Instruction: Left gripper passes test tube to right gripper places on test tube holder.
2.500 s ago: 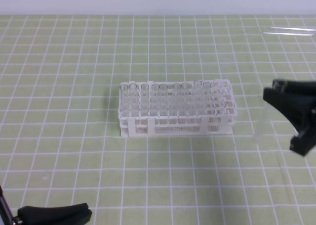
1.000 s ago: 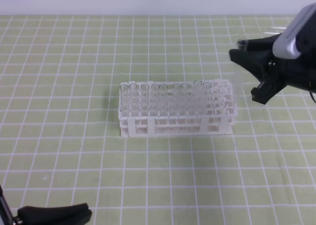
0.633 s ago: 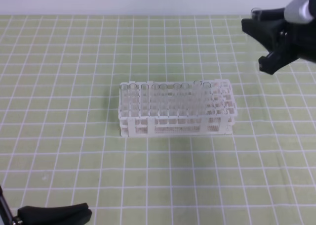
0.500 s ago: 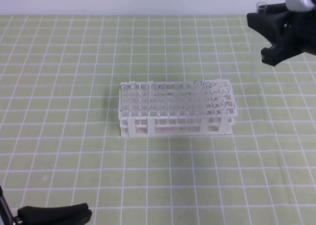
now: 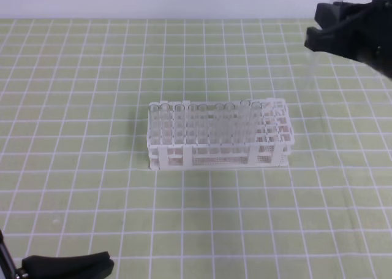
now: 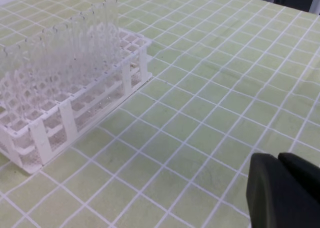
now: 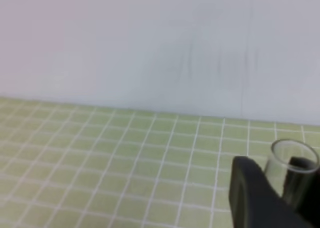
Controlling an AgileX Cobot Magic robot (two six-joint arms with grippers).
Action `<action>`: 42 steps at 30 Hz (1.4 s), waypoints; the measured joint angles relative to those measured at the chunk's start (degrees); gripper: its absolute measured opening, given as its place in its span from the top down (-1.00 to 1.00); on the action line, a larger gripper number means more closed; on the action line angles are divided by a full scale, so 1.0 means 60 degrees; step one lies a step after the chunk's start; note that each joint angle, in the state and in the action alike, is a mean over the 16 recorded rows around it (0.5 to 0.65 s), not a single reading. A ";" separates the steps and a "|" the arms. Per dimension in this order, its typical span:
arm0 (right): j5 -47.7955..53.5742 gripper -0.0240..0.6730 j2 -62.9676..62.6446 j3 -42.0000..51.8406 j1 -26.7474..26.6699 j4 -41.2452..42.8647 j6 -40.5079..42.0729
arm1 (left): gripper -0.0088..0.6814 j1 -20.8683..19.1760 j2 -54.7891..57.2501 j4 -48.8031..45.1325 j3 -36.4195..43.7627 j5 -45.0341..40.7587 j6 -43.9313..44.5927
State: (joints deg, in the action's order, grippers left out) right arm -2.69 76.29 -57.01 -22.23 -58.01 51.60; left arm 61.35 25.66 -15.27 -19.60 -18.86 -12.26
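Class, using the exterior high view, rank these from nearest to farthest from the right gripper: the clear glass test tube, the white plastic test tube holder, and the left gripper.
1. Clear glass test tube: held in the right gripper, hanging below it at upper right.
2. White plastic test tube holder: table centre, down-left of the gripper.
3. Left gripper: bottom-left corner, farthest.

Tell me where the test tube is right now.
In the high view the tube hangs upright at the upper right, gripped near its rim by the right hand, above and to the right of the rack.
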 joint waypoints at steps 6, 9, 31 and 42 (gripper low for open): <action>-0.1113 0.64 -0.0005 0.0290 -0.0553 0.1244 -0.1810 | 0.98 0.0001 -0.0003 0.0004 -0.0001 -0.0009 0.0000; -0.1376 0.64 -0.0005 0.0419 -0.0686 0.1640 -0.2245 | 0.98 0.0000 0.0004 0.0000 0.0000 0.0000 0.0000; -0.2566 0.64 0.0425 0.1560 -0.0765 0.8442 -0.7995 | 0.98 0.0002 0.0003 0.0012 -0.0004 -0.0052 0.0000; -0.3204 0.64 0.0931 0.1993 -0.0999 0.8973 -0.7806 | 0.98 0.0001 0.0007 0.0004 -0.0001 -0.0133 0.0000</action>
State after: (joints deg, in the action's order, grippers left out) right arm -21.92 81.88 -45.05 -28.23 -4.17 4.76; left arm 61.36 25.70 -15.25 -19.61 -19.65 -12.26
